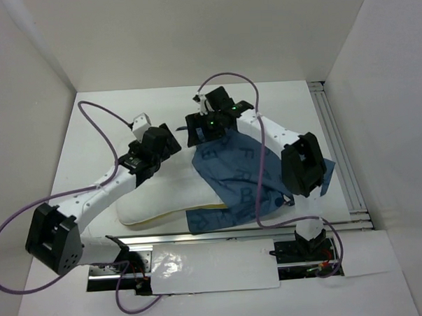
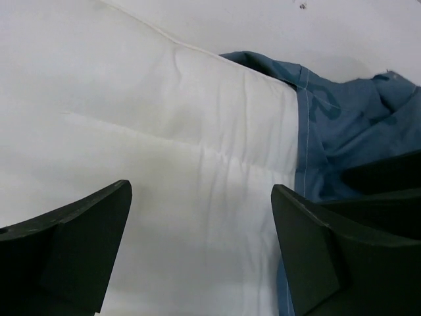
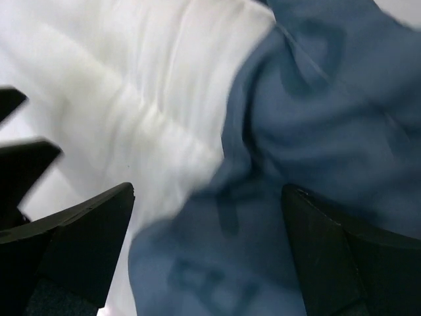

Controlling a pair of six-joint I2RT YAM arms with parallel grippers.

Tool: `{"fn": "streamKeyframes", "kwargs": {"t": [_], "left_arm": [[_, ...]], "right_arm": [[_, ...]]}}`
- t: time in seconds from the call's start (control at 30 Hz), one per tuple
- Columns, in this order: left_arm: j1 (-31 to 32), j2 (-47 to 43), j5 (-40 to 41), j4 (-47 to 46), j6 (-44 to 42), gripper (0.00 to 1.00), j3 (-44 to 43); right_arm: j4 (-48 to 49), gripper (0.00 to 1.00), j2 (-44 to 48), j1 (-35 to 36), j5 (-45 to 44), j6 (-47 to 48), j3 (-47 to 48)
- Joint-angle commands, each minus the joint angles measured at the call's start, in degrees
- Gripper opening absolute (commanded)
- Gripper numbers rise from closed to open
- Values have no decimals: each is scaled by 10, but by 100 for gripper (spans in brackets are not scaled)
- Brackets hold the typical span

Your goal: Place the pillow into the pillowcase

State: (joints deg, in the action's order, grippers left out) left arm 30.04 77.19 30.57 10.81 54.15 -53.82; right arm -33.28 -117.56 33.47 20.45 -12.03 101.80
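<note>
The pillow [image 1: 160,199] lies lengthwise along the desk's [image 1: 98,135] near edge, right end inside the pillowcase [image 1: 232,167]; left fingers [image 2: 72,243], wide open and empty, hover over bare pillow, the hem [image 2: 302,131] just right of them; right fingers [image 3: 72,243], likewise open, straddle that hem.

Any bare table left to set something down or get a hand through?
Free: far strip of table beyond left gripper and right gripper; far-right corner beside the rail. Crowded: centre, both grippers open over pillow and pillowcase.
</note>
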Motion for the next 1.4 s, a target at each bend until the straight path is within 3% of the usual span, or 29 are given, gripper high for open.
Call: {"fn": "streamKeyframes", "kwargs": {"t": [0.0, 0.1, 0.2, 0.33, 0.43, 0.53, 0.7, 0.9, 1.07, 1.27, 1.37], "left_arm": [[21, -49, 6, 39, -98, 100, 6], [42, -77, 6, 72, -138, 100, 20], [56, -99, -10, 87, -156, 100, 36], [68, -112, -81, 81, -199, 100, 57], [68, -133, -110, 76, -220, 100, 71], [74, -164, -132, 76, -220, 100, 86], [79, -194, -127, 62, -244, 100, 114], [91, -215, -132, 78, -274, 100, 120], [102, -163, -112, 46, -293, 100, 134], [107, -52, -1, 46, -323, 100, 74], [124, 21, 13, 30, -347, 100, 45]], "right_arm": [[5, 100, 117, -28, -16, 33, -55], [-10, 100, 222, -18, -89, 58, -162], [6, 100, 322, 23, -217, 28, -278], [19, 100, 394, 30, -210, -58, -387], [37, 100, 383, 30, -209, -80, -432], [59, 100, 349, 20, -224, -80, -432], [144, 100, 196, -33, -187, -49, -380], [154, 100, 52, -73, -144, 7, -225], [149, 100, 83, -78, -125, 24, -182], [135, 100, 174, -89, -103, 32, -223], [119, 100, 212, -96, -92, 26, -246]]}}
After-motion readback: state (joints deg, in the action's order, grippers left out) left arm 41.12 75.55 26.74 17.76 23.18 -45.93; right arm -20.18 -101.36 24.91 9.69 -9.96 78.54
